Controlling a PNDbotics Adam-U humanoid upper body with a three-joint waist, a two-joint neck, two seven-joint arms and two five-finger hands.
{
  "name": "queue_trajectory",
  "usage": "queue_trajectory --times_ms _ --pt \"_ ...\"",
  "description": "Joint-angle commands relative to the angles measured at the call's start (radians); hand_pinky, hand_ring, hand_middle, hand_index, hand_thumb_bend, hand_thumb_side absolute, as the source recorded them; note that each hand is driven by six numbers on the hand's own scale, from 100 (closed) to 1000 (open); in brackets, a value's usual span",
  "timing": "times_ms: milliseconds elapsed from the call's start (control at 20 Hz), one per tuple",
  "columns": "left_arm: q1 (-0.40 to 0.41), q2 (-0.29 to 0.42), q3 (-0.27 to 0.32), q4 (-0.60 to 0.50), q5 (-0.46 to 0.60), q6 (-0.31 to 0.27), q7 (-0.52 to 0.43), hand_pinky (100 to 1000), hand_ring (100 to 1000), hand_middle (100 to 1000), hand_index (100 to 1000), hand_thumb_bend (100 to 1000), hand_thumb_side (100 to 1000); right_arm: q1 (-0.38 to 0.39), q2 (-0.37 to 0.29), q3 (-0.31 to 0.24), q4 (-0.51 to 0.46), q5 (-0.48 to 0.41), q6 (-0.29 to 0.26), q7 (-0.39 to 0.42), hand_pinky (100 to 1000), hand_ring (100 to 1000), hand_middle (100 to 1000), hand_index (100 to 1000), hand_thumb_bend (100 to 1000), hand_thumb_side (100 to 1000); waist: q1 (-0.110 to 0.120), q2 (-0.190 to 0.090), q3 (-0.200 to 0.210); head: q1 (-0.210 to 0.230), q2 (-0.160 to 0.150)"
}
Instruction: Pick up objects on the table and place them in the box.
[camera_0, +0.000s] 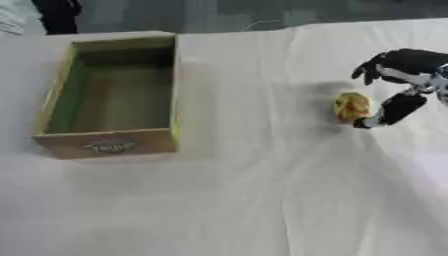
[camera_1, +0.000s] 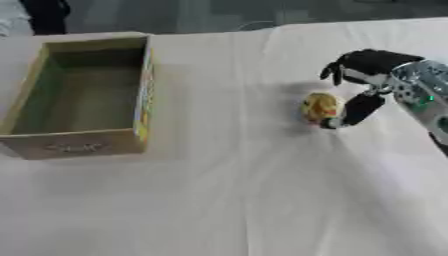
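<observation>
Right hand (camera_0: 395, 85) is reaching at the small yellow object (camera_0: 353, 106) on the right of the white surface (camera_0: 262, 190), thumb touching its right side, fingers curled above, not yet pinching. It's needing fingers dropped behind the object before lifting toward the box (camera_0: 114, 142), sitting empty far left.

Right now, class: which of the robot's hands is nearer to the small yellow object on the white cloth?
Right. The right hand is right beside the yellow object, its thumb alongside it and its fingers curled above. The left hand shows in neither view.
</observation>
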Motion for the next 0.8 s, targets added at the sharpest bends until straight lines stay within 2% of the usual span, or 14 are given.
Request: queue_trajectory --times_ms 50,600,800 --pt "-0.006 0.008 -0.002 -0.019 0.0 -0.002 -0.004 453 509 493 800 100 966 -0.021 -0.015 -0.003 0.013 0.01 0.004 -0.019 751 765 634 840 561 431 -0.002 -0.015 0.002 -0.002 -0.012" --pt "-0.006 0.004 -0.003 -0.019 -0.002 -0.001 -0.007 453 508 493 800 100 967 -0.03 0.001 0.016 0.039 0.014 -0.007 -0.017 746 754 603 806 556 359 -0.001 -0.01 0.004 -0.002 -0.016" --pt "-0.006 0.003 -0.003 -0.019 -0.003 0.0 -0.011 453 508 492 800 100 967 -0.036 0.009 0.022 0.057 0.016 -0.017 -0.006 745 749 580 774 526 338 -0.001 -0.009 0.005 -0.002 -0.016"
